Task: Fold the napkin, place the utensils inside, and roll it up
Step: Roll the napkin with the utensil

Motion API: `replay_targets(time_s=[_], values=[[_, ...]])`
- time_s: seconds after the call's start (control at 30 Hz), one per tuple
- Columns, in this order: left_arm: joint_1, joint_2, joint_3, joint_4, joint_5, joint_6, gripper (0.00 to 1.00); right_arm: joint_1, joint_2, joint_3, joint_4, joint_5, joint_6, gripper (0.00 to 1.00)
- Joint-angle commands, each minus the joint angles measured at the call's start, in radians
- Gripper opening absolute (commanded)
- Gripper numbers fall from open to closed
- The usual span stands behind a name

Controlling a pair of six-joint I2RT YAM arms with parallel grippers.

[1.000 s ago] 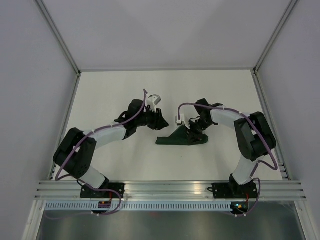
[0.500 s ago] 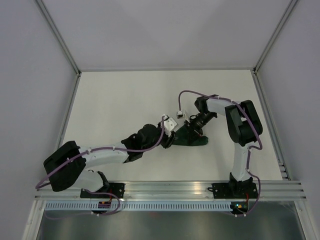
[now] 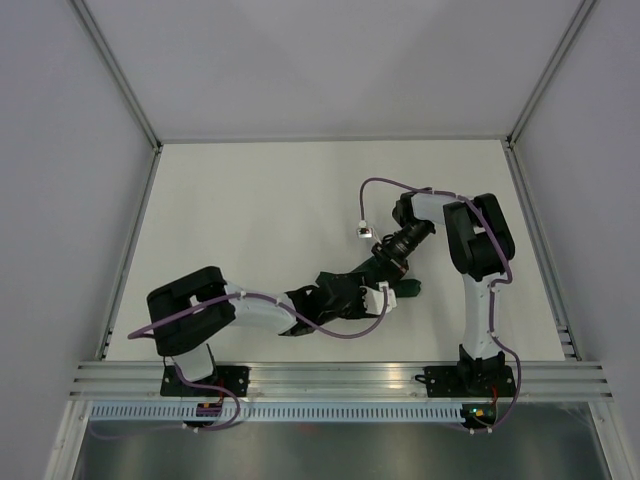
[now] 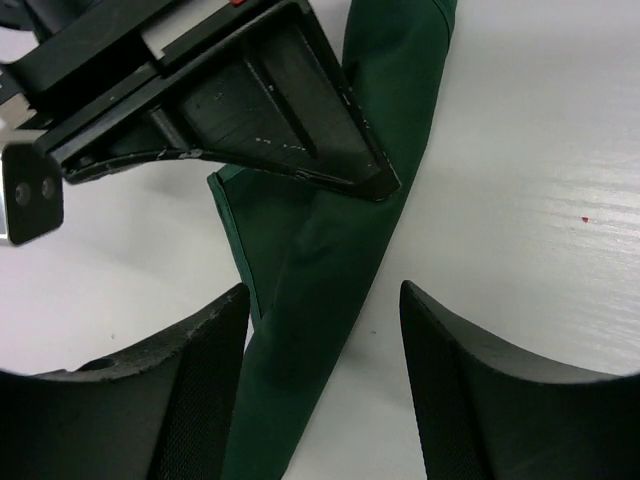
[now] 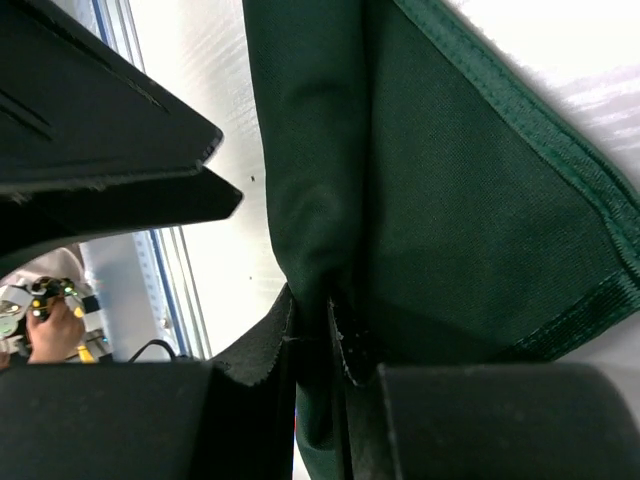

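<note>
Left gripper [image 4: 322, 305], nearest the arm bases, hangs with its jaws apart astride the near end of the dark green cloth napkin [image 4: 395, 100], not gripping it. That napkin lies on the white table [image 4: 540, 200] as a narrow folded band. Farther along the napkin, the right gripper [image 5: 320, 335] is clamped on a fold. No knife shows, so rolling seems the step in hand. Next, the left jaws likely need to close on the napkin's near end.

Dark green napkin [image 4: 330, 250], plain, hem stitched in the same green. White table [image 4: 530, 200], faintly grained, with one tiny red speck [image 4: 583, 218]. Purple cables [image 3: 388, 181] on black-and-white arms [image 3: 478, 300].
</note>
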Motion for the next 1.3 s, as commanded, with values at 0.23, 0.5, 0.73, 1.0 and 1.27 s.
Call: replay_targets(time_s=[0.23,0.5,0.73,1.0,1.27], values=[[-0.029,0.113,0.075,0.064,-0.005,0.233,0.68,-0.020,0.087,0.018,0.073,0.165,-0.077,0.02],[-0.027,0.172,0.095,0.042,0.032,0.267,0.62,-0.023,0.090,0.026,0.059,0.161,-0.083,0.02],[-0.018,0.212,0.158,-0.093,0.096,0.226,0.37,-0.021,0.095,0.027,0.050,0.161,-0.089,0.02],[0.000,0.227,0.201,-0.221,0.141,0.150,0.03,-0.021,0.087,0.027,0.044,0.159,-0.092,0.03],[0.022,0.222,0.237,-0.324,0.249,0.043,0.02,-0.026,0.003,0.041,0.052,0.127,-0.051,0.29]])
